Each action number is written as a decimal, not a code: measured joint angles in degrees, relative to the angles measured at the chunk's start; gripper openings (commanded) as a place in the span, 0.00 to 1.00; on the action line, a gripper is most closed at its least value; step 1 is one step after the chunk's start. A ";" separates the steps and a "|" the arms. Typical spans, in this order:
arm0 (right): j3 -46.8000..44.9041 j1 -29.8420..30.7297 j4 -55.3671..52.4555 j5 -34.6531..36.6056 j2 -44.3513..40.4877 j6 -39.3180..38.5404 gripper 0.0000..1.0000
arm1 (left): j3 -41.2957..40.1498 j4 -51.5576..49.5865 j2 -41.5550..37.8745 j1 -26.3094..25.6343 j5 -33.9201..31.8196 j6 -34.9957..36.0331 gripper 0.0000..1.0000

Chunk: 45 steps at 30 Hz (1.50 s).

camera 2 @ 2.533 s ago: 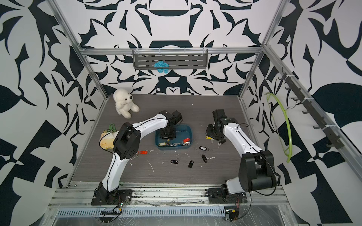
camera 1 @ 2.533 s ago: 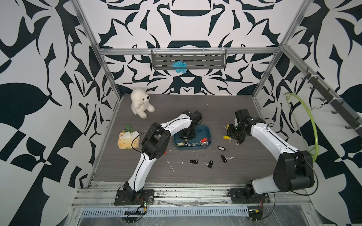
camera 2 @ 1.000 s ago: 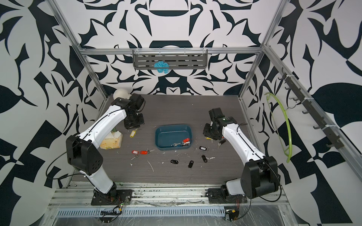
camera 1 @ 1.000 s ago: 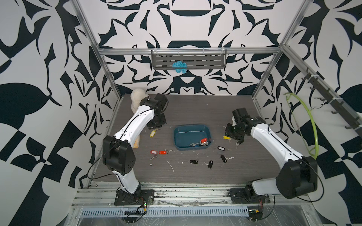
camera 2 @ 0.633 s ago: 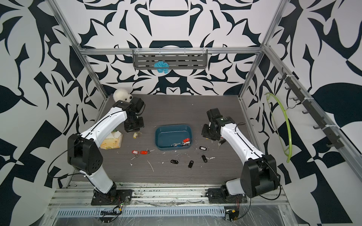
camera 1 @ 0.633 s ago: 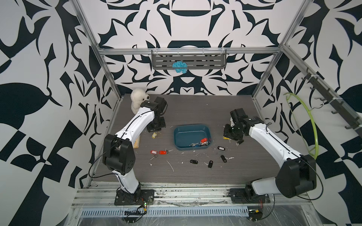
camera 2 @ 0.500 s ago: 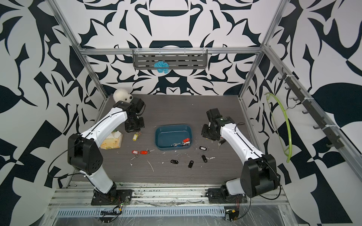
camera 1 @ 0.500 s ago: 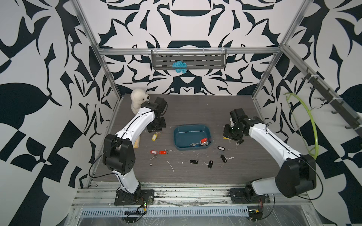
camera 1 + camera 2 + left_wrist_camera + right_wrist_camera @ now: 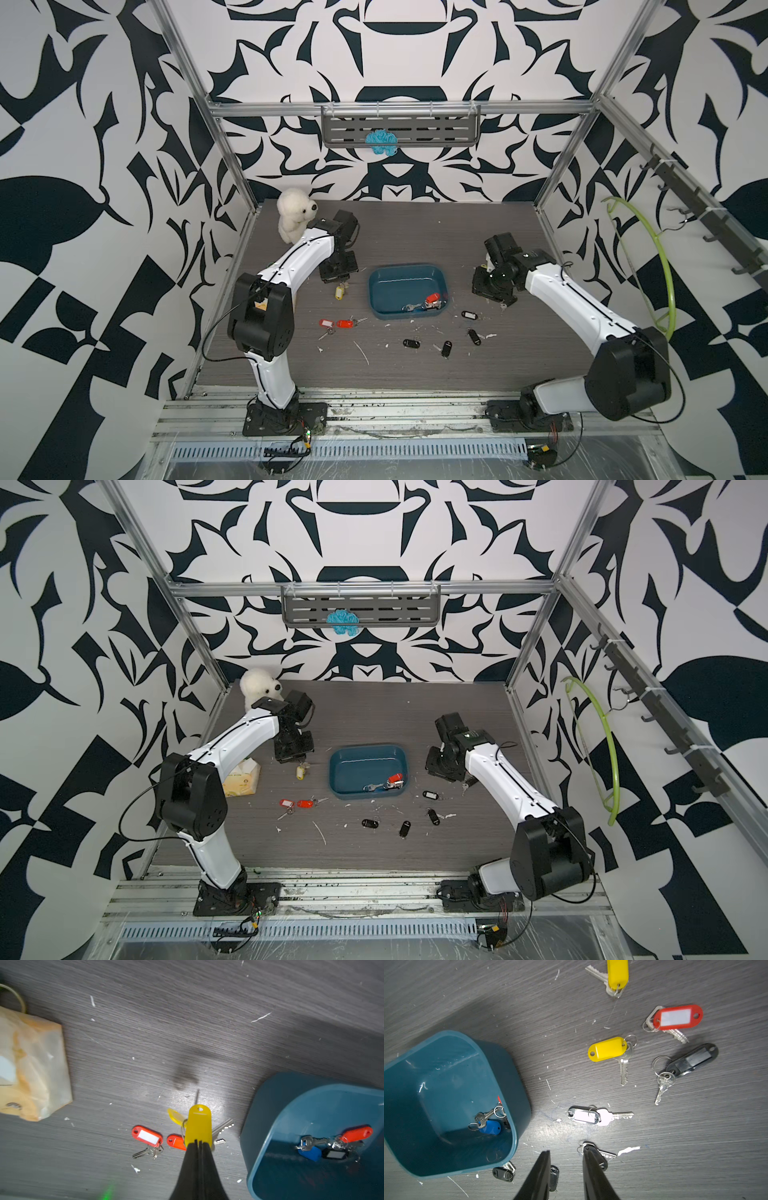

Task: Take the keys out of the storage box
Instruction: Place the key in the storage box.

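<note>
In both top views the storage box (image 9: 395,289) (image 9: 361,766) lies on the table (image 9: 415,232) with its long axis from left to right, between the two arms. The left gripper (image 9: 338,279) was inside the box a moment earlier. It is now outside, to the left of the box, closed on a yellow-tag key (image 9: 340,292) that hangs down.

In the left wrist view the yellow tag points straight away from the closed jaws. One corner of the box holds a red-tag key (image 9: 356,1133), a blue-tag key (image 9: 309,1152) and a black-tag key (image 9: 334,1154).

In the right wrist view the right gripper (image 9: 566,1151) is open and empty, held above the table (image 9: 503,1174) to the right of the box.
</note>
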 measured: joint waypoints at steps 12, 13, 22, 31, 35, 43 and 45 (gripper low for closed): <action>-0.83 0.22 0.13 0.04 -0.02 0.35 0.32 | 8.17 -3.15 0.15 -2.27 -1.27 -0.66 0.00; -0.85 0.22 0.17 0.07 -0.02 0.37 0.32 | 10.36 -3.69 0.15 -3.19 -1.53 -0.76 0.00; -1.16 0.37 0.35 0.44 -0.39 0.44 0.32 | 24.44 -6.01 3.82 -12.94 0.15 -2.78 0.00; -1.42 0.59 0.37 0.48 -0.50 0.48 0.32 | 28.13 -4.74 13.20 -19.26 4.81 -4.92 0.00; -1.79 0.59 0.39 0.48 -0.50 0.61 0.32 | 25.79 -2.14 14.95 -20.04 6.43 -5.70 0.00; -2.45 0.76 0.66 0.44 -0.50 0.81 0.32 | 21.81 1.99 18.45 -19.82 8.72 -5.77 0.05; -2.47 0.92 0.85 0.44 -0.50 0.83 0.32 | 19.87 3.17 19.10 -19.82 9.07 -5.92 0.14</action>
